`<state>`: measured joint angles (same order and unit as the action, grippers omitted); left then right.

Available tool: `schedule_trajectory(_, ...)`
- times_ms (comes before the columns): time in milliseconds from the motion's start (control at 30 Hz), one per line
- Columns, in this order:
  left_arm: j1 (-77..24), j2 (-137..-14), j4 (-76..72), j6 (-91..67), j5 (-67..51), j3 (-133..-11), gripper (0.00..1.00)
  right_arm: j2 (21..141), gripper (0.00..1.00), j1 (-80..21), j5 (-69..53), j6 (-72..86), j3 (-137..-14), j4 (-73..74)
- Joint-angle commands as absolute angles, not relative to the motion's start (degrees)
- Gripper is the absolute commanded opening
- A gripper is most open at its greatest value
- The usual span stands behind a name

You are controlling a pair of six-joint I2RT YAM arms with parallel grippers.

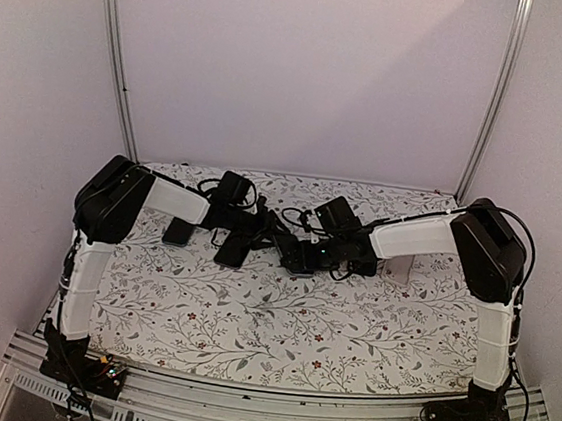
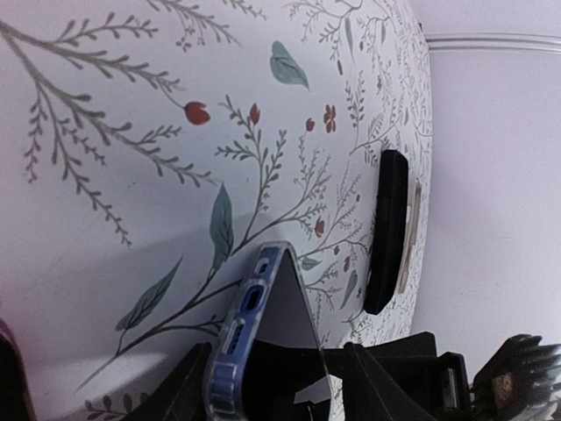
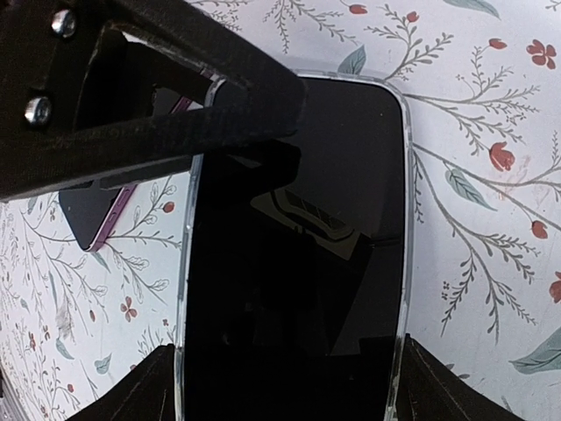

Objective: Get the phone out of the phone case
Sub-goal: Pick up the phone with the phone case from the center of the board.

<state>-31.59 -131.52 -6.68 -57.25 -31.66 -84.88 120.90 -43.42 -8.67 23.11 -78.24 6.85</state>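
1. Near edge: both arm bases. The arms reach inward and meet over the middle of the floral surface (image 1: 250, 318), in its far half.
2. Right fingers (image 3: 438, 395) are spread wide, one on each long side of the clear phone case (image 3: 407, 219), gripping it.
3. The phone (image 3: 298, 263) is seated in the case, with its dark screen facing the right wrist camera.
4. Left fingers (image 2: 180, 395) are partway apart, straddling the port end of the cased phone. From the right wrist, one left finger lies across the screen's far-left corner. Whether the left fingers actually press on it, I cannot tell.
5. Just left of the held phone, a purple-edged phone (image 3: 96, 219) lies flat on the surface, partly hidden behind the left fingers.
6. Further left, a dark slab (image 1: 178, 232) lies flat on the surface.
7. Farthest in the left wrist view, a black slab with a pale strip (image 2: 386, 232) lies near the surface's edge by the wall.
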Motion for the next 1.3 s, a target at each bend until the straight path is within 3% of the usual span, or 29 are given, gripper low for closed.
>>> schedule_trajectory(0,-32.9,-133.4,-6.1,-57.7,-31.8,-87.5,0.47,117.3,0.53,-43.2,-10.6,23.1,-77.0,2.7)
schedule_trajectory(200,-33.5,-133.7,-6.2,-58.2,-32.1,-87.7,0.27,117.2,0.54,-43.2,-10.4,23.1,-76.7,2.6)
schedule_trajectory(367,-33.6,-133.2,-6.4,-58.1,-32.1,-87.2,0.01,116.9,0.6,-43.1,-10.3,23.1,-76.6,2.6)
schedule_trajectory(733,-32.5,-124.7,-17.6,-58.5,-34.2,-80.5,0.0,112.2,0.98,-40.9,-16.9,24.2,-72.9,-1.0)
schedule_trajectory(1267,-26.3,-111.6,-28.3,-60.5,-41.6,-68.5,0.0,104.5,0.99,-39.6,-30.7,28.7,-67.6,-10.4)
